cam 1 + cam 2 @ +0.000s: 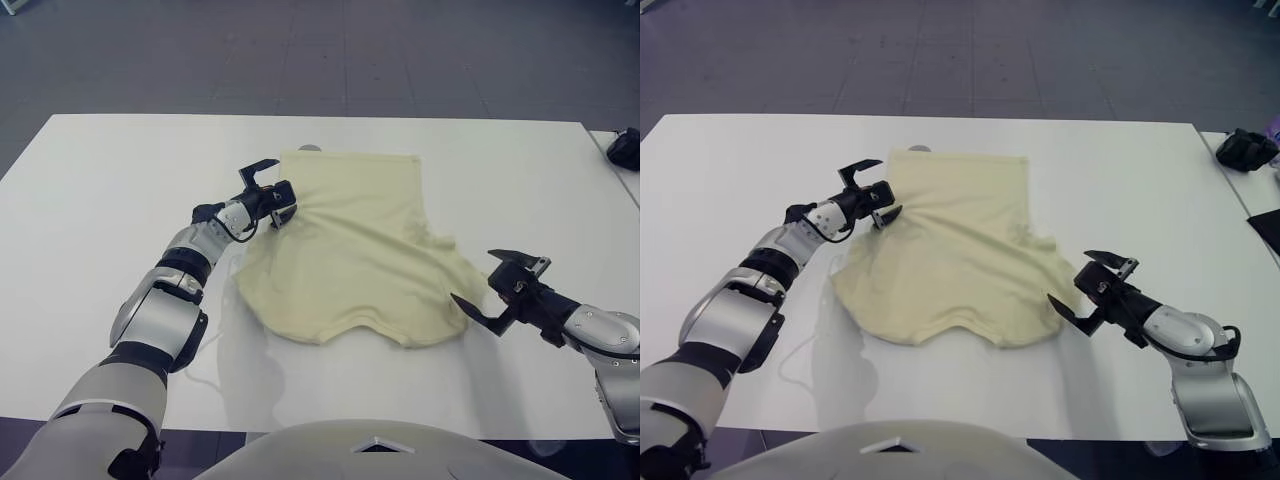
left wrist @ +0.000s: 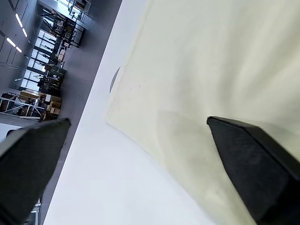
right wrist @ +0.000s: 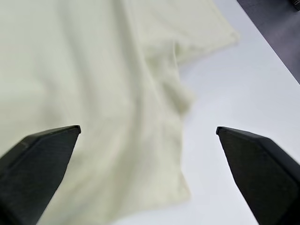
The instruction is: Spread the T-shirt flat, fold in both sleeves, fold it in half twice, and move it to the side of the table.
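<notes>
Where the T-shirt (image 1: 350, 250) lies: middle of the table (image 1: 120, 170); it is pale yellow, with its 12 o'clock hem straight and its 6 o'clock half rumpled, creased toward 4 o'clock.
Step in hand: spreading it flat, by my reading; no sleeve is laid out plainly yet.
Left gripper (image 1: 277, 192): at the shirt's 10 o'clock edge, fingers spread, one over cloth and one over bare table, holding nothing.
Right gripper (image 1: 475, 278): just beside the shirt's 4 o'clock corner, fingers spread and empty.
Doing it well: pinch the cloth at each edge, then draw toward 9 and 3 o'clock together, staying low, so the creases run out without dragging the whole shirt.
Dark object (image 1: 625, 148): at 2 o'clock, well apart.
</notes>
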Controlling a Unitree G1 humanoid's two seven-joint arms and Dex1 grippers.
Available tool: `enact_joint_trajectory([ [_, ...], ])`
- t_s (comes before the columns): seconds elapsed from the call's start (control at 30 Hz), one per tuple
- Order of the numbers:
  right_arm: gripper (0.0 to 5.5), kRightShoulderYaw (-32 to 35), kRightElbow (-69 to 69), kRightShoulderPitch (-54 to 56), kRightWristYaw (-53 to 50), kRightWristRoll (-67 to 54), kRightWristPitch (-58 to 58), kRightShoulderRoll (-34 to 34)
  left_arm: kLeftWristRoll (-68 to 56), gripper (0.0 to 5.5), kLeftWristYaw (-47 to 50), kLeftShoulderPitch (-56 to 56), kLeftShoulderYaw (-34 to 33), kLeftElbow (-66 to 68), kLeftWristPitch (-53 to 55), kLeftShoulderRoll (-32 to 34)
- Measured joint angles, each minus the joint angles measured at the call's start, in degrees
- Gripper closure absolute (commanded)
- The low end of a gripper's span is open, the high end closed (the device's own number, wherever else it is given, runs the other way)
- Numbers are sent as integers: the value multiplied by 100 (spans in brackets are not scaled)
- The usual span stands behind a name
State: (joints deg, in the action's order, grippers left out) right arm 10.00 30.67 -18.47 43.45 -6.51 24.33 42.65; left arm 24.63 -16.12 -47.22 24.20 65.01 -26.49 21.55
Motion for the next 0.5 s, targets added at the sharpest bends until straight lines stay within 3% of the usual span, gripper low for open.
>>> enact_joint_trajectory([
  [0.13,11,229,550,224,282,-865,480,-9,-16,10,-342,84,-94,-540,-135,294],
  [0.27,11,642,563,466,-332,-1218,1402,-245,-655,10,-750,581,-842,-2351,109,1052],
  [0.33,11,763,612,408,-583,-1373,1672,-500,-1160,10,-940,1226,-1366,-3539,601,1339],
  [0.5,11,1031,704,20,-975,-1603,2010,-1015,-2329,10,-1031,3347,-2356,-5932,2212,1325],
])
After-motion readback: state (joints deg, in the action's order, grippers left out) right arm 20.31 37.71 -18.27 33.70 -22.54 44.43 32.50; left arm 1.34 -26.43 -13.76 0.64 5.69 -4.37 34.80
